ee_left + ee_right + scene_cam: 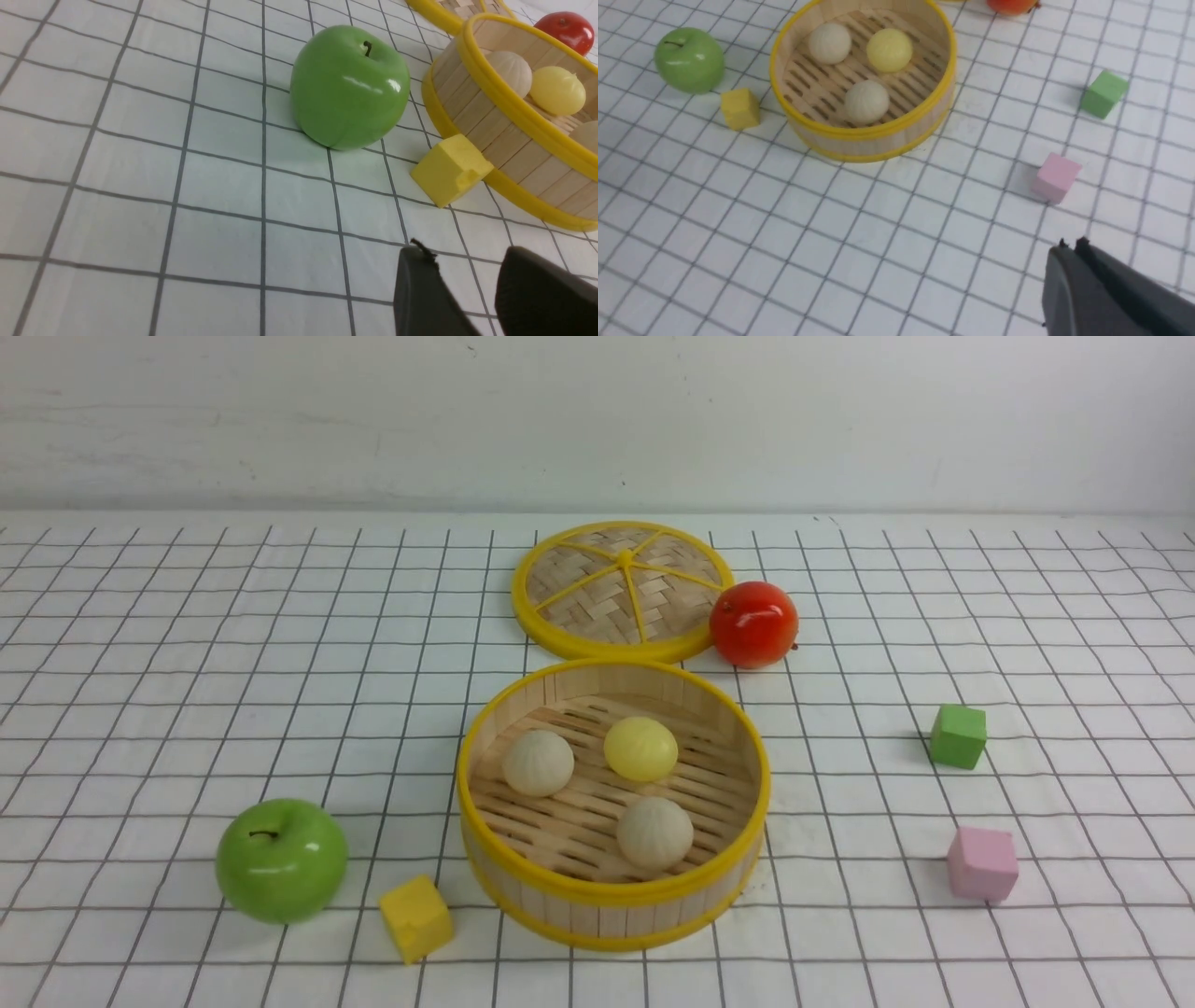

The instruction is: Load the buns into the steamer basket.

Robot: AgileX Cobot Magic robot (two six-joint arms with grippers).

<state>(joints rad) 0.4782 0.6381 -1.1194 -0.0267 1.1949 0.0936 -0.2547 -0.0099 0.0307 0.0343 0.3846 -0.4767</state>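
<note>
Buns [640, 748] all in basket [611, 894]; left end effector [467, 284] parted and empty, right [1070, 249] pinched empty; main risk: retreating arm clipping basket.

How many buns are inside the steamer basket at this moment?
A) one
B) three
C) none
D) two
B: two cream buns and the pale yellow bun all rest on the slatted floor of the steamer basket, and none lies on the cloth outside it.
</note>
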